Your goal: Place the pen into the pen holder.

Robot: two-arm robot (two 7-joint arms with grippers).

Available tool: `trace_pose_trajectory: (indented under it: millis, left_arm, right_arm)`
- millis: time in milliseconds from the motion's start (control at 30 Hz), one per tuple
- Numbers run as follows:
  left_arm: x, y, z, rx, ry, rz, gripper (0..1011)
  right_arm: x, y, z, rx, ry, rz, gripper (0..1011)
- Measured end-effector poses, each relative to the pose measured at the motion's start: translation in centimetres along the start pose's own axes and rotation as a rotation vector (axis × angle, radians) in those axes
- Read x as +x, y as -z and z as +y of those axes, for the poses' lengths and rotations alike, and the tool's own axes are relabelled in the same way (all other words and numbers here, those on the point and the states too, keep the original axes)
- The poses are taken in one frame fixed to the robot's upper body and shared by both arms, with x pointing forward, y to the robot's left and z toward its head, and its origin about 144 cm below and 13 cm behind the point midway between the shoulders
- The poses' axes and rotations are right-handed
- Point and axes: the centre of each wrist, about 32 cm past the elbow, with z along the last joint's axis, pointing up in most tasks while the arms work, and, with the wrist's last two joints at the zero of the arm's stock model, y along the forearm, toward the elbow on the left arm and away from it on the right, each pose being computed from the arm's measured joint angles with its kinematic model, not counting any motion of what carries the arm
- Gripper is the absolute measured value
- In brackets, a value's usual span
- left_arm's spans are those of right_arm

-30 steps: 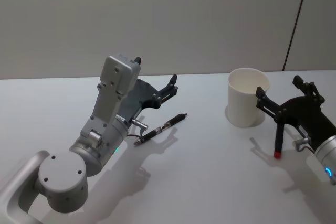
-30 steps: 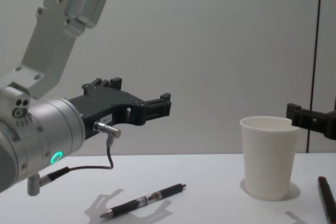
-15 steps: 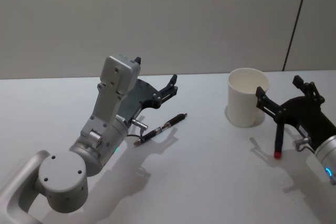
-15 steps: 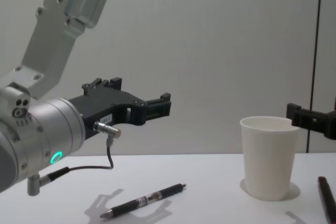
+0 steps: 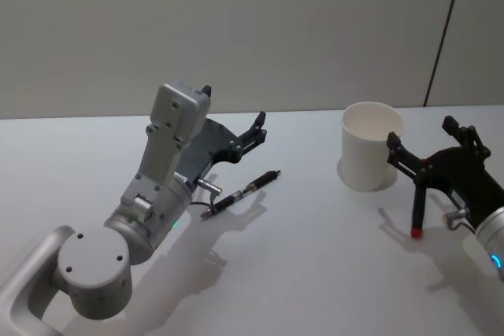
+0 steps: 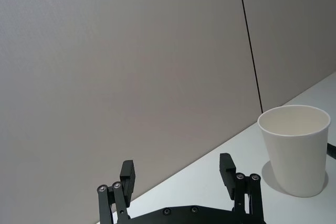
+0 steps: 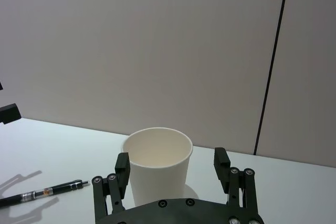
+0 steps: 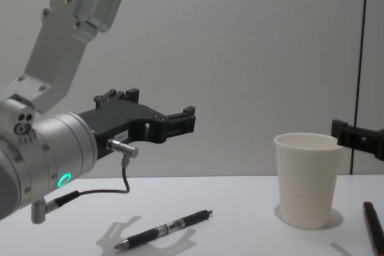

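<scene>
The left gripper [image 6: 177, 167] hangs above the table [image 5: 299, 273] with its fingers spread, holding nothing. The pen [image 5: 240, 193] lies flat on the table beneath it, well apart from the cup [image 5: 370, 147], which stands upright. The right gripper [image 5: 421, 133], also spread and empty, is near the cup.

My desk [image 5: 315, 273], smooth matt white; pen holder [image 5: 366, 159], matt white paper; pen [image 5: 240, 192], glossy black plastic; my left pincer [image 6: 177, 167], matt black.
</scene>
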Motion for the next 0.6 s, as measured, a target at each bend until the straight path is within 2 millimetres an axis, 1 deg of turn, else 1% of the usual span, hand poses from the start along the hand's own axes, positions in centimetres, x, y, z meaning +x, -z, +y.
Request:
trace_pose_trajectory:
  millis: [333,600]
  left_arm:
    - [0.0,0.0,0.0,0.000,0.000,0.000,1001]
    - [0.0,0.0,0.0,0.000,0.000,0.000,1001]
  right_arm:
    - [-0.4,-0.2,-1.1,-0.013,0.027,0.024,1002]
    - [-0.7,-0.6,-2.5,-0.028,0.062,0.046,1002]
